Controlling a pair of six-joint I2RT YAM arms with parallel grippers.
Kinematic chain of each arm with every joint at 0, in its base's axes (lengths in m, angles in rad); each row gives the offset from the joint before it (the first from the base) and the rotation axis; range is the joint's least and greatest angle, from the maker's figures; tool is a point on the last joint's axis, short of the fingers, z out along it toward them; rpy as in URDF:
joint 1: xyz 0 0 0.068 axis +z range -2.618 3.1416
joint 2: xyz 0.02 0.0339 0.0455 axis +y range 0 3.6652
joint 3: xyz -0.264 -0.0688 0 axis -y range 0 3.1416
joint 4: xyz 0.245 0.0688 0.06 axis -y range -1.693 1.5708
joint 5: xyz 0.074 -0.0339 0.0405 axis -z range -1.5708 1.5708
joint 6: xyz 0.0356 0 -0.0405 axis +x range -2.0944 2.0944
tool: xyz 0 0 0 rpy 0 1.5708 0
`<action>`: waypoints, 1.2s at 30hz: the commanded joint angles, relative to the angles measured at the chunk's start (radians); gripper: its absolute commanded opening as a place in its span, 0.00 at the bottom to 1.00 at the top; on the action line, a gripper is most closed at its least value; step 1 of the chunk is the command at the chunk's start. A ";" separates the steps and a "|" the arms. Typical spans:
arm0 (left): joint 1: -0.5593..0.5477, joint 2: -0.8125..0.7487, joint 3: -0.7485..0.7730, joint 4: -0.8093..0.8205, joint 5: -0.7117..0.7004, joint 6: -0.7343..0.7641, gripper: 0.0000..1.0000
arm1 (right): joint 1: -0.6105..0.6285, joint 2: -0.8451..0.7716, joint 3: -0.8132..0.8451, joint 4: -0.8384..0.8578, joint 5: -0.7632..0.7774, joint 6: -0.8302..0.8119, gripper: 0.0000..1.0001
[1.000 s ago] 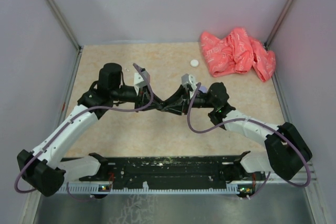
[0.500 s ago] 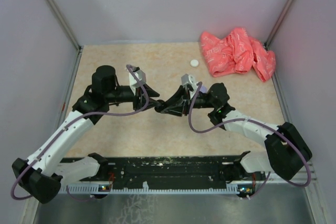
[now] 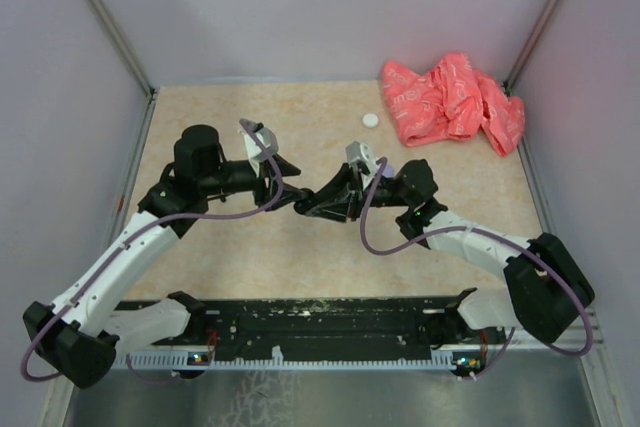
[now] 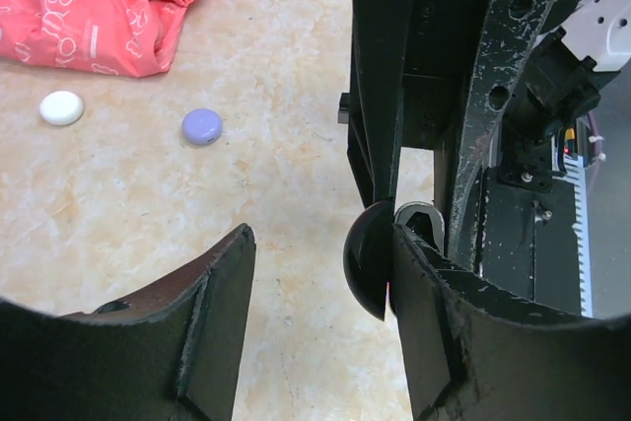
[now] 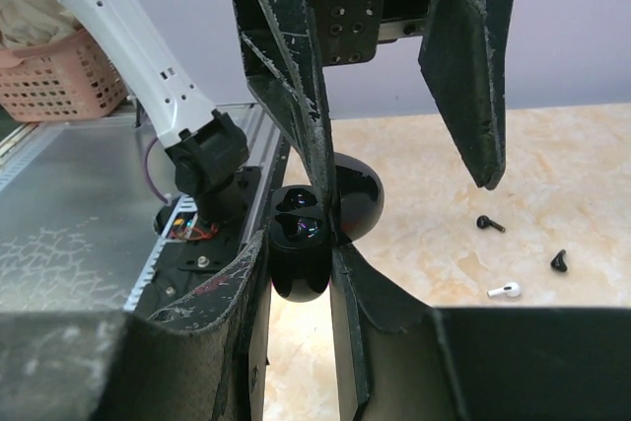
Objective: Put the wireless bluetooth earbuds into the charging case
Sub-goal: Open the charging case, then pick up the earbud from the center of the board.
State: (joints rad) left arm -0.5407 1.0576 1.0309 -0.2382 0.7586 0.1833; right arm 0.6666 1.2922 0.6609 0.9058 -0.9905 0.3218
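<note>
My right gripper (image 5: 299, 248) is shut on the base of a black charging case (image 5: 298, 229) and holds it above the table. The case's lid (image 5: 357, 199) stands open. My left gripper (image 4: 320, 244) is open. One of its fingers (image 5: 286, 76) reaches down between the base and the lid, and the lid (image 4: 368, 258) rests against it. Two black earbuds (image 5: 490, 224) (image 5: 559, 261) and a white earbud (image 5: 504, 291) lie on the table beyond. In the top view the two grippers (image 3: 288, 187) (image 3: 303, 207) meet at mid table.
A round lavender disc (image 4: 202, 125) and a round white disc (image 4: 61, 107) lie on the table; the white one also shows in the top view (image 3: 371, 120). A crumpled pink cloth (image 3: 452, 97) fills the back right corner. Grey walls close in three sides.
My left gripper has opened and its wrist has lifted and swung back a little. My right gripper has stayed in place with the case.
</note>
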 commanded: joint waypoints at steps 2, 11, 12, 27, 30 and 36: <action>0.005 -0.045 -0.009 0.037 -0.053 -0.042 0.66 | 0.009 -0.030 -0.045 0.081 0.074 -0.075 0.00; 0.005 -0.117 -0.072 0.025 -0.307 -0.166 0.74 | 0.008 -0.085 -0.175 0.165 0.302 -0.214 0.00; 0.005 -0.124 -0.085 0.025 -0.336 -0.185 0.74 | 0.007 -0.092 -0.183 0.158 0.327 -0.226 0.00; 0.024 -0.069 -0.230 -0.098 -0.901 -0.497 0.75 | 0.007 -0.164 -0.304 0.195 0.513 -0.326 0.00; 0.055 -0.029 -0.241 -0.083 -0.893 -0.505 0.75 | 0.007 -0.167 -0.321 0.209 0.524 -0.333 0.00; 0.145 0.100 -0.193 -0.096 -0.834 -0.446 0.73 | 0.005 -0.165 -0.353 0.229 0.560 -0.355 0.00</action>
State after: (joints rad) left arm -0.4465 1.0920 0.7944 -0.3145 -0.0845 -0.2874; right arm 0.6674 1.1584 0.3145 1.0431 -0.4656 -0.0017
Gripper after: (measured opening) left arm 0.733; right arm 0.262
